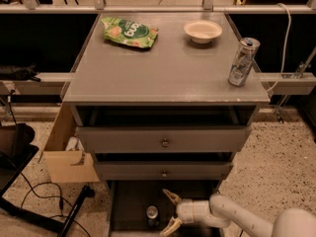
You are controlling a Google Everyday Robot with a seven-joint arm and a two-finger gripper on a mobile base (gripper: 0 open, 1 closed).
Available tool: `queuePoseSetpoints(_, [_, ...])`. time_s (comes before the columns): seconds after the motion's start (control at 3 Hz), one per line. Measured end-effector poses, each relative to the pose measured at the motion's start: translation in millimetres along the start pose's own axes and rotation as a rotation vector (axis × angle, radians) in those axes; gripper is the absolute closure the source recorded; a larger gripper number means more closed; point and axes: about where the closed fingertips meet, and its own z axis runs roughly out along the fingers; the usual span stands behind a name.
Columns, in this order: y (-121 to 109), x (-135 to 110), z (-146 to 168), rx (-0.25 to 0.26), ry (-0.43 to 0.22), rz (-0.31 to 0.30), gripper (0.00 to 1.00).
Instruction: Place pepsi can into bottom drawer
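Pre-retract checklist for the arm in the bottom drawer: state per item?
1. Small dark-blue pepsi can inside the deep grey metal bottom drawer: ok, it sits on the drawer floor.
2. Can upright: ok, silver top faces up.
3. White two-finger pincer open: ok, fingers spread wide, just right of the can.
4. Can free of the fingers: ok, a narrow gap shows.
5. Clearance under the grey knobbed middle drawer for pulling the arm out: cannot tell.
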Motion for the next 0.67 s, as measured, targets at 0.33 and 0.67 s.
queuePoseSetpoints(0.33, [23.1, -35.2, -39.6, -0.036, 0.039, -0.043, 0.00])
queuePoseSetpoints(0.67, [49.2, -67.3, -80.6, -0.099, 0.087, -0.091, 0.00])
